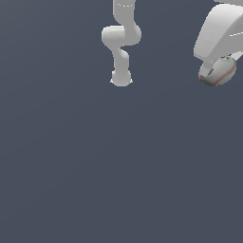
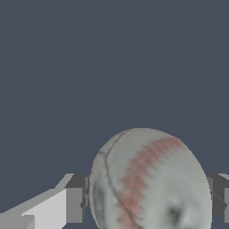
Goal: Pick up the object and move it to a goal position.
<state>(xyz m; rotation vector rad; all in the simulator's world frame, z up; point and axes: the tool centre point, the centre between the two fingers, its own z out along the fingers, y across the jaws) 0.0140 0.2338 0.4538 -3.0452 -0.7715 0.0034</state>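
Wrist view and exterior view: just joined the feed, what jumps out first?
In the wrist view, the ball with its red seam fills the lower part of the picture, sitting between the two dark fingers of the pincer. In the exterior view it shows at the upper right, under the white arm, against plain dark grey.

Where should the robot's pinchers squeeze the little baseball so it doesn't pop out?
Squeeze the baseball across its widest middle, one finger pad on each opposite side, as the wrist view shows now. It is round everywhere, so pads placed off the middle would probably let it squirt away. The red seam doesn't matter. The gripper looks closed against it on both sides.
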